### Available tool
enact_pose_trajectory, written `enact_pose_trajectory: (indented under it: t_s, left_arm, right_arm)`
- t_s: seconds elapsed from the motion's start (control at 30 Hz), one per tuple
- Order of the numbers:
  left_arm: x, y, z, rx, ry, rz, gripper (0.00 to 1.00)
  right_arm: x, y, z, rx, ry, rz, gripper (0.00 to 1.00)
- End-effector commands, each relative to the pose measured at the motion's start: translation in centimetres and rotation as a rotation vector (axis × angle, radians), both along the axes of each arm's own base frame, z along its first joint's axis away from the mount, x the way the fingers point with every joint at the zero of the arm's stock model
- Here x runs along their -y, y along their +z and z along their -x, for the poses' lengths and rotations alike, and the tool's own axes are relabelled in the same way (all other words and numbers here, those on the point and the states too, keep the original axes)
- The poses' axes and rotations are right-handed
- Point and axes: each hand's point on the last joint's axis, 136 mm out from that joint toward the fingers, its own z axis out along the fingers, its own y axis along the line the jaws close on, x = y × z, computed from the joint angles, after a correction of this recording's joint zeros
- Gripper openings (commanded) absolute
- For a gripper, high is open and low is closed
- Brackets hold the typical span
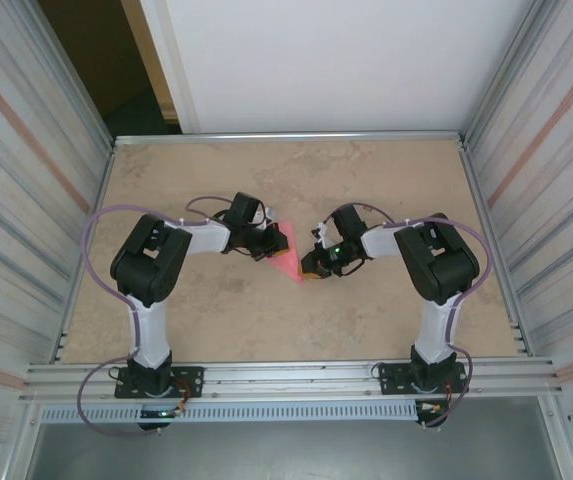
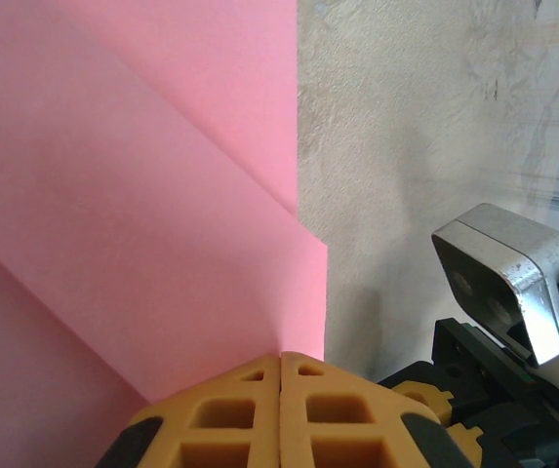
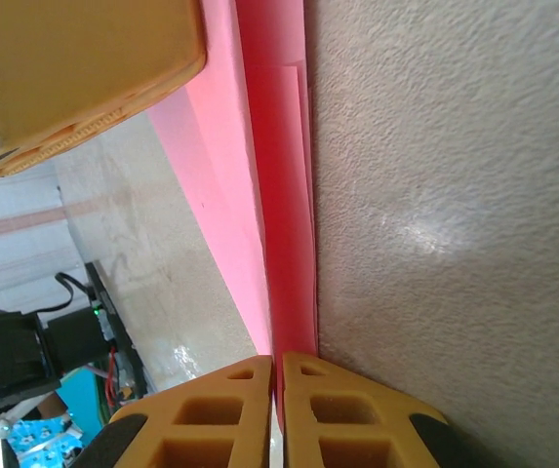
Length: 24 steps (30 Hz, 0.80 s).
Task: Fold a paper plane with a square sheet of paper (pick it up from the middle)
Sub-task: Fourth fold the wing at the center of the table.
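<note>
Low centre of the right wrist view: right pincer (image 3: 279, 363), clenched on a narrow folded edge of the paper (image 3: 284, 195). Just up-frame and left in the top view: left pincer (image 1: 262, 243), clenched too, seemingly nipping a fold corner, though hard to confirm. Paper at mid-table (image 1: 266, 180), between the two, part-folded, point toward the lower frame.

Could tear or crease askew if tugged apart by both grips. Could slip free, being thin and held only at the edges. Could lose fold alignment if lifted unevenly.

By count: one paper, two pincers, one table.
</note>
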Motion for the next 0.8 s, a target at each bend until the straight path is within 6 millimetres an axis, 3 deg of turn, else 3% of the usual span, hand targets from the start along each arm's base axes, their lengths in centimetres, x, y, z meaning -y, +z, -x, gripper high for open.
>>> enact_pose_trajectory:
  t_s: [0.0,0.27,0.63,0.77]
  left_arm:
    - [0.3,-0.2,0.0,-0.019,-0.003,-0.006,0.08]
    - [0.3,-0.4,0.0,-0.025,-0.004,-0.010,0.08]
    - [0.3,-0.6,0.1,-0.032,-0.007,-0.014,0.08]
    - [0.4,-0.5,0.0,-0.032,-0.009,-0.010,0.08]
  right_arm:
    - [0.5,-1.2,0.9,-0.025,0.009,0.045,0.13]
    - [0.6,0.1,1.2,-0.002,0.014,0.037,0.17]
    - [1.0,-2.4,1.8,-0.050,0.014,0.094,0.12]
    - [1.2,-1.5,1.3,-0.031,-0.005,0.088,0.21]
